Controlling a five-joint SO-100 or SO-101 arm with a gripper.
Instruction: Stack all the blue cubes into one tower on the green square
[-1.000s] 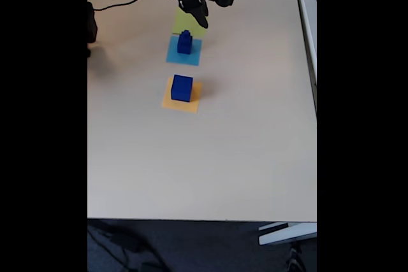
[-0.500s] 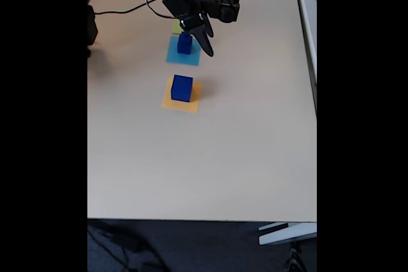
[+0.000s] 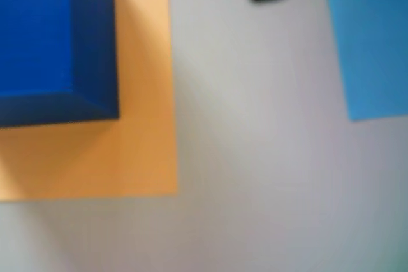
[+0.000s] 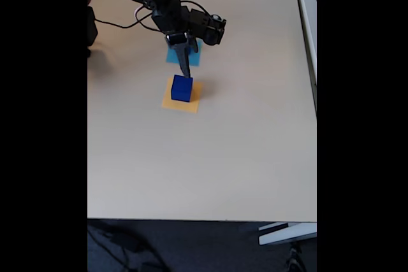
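A: Why is the end effector [image 4: 185, 68] poised there?

B: Likely to take the large blue cube [image 4: 182, 88], sitting on the orange square [image 4: 195, 102]. Its jaws are open.

End effector [image 4: 185, 70] – just above blue cube [image 4: 182, 88].

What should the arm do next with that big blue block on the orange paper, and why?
Probably ease forward and down so the fingers straddle the large blue cube. In the fixed view the gripper hangs just behind it, holding nothing, and the cube sits on the orange square, not the green one.
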